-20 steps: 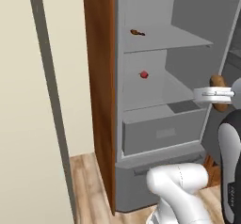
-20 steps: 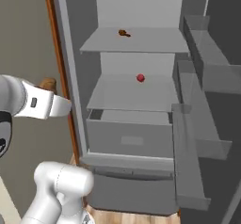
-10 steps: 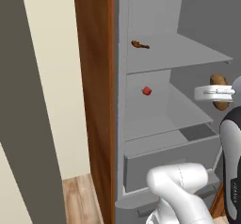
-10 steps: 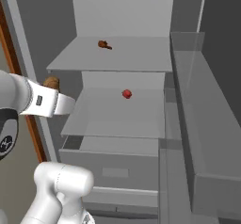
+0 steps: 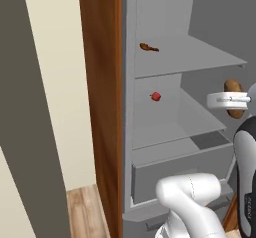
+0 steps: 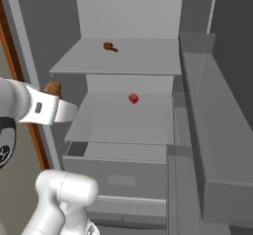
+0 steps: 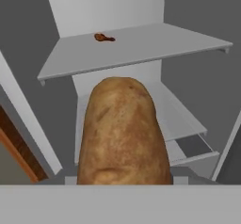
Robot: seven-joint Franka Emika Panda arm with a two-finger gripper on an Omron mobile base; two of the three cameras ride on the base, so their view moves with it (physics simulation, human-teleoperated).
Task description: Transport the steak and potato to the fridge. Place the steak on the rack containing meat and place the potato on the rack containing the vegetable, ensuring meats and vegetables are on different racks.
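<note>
My gripper (image 5: 233,102) is shut on the potato (image 7: 122,133), a brown oval lump that looms large in the hand view. The potato (image 5: 233,96) hangs in front of the open fridge (image 6: 29,26), level with its lower shelf (image 6: 123,123). In the right base view the potato (image 6: 52,87) peeks above my white hand at the fridge's left side. The small dark meat piece (image 5: 148,47) lies on the upper shelf (image 5: 200,57). On the lower shelf sits the red ball vegetable (image 6: 133,98), which the potato hides in the hand view. The steak is out of view.
A grey drawer (image 5: 180,174) juts out below the shelves. The open door's deep bins (image 6: 217,130) stand along the right. Brown wood framing (image 5: 102,107) and a pale wall with a dark post (image 5: 30,132) lie to the left. My white base (image 6: 64,194) sits low in front.
Both base views have closed in on the fridge, so the base has driven forward. The potato stays in the gripper, at about the same place relative to the arm.
</note>
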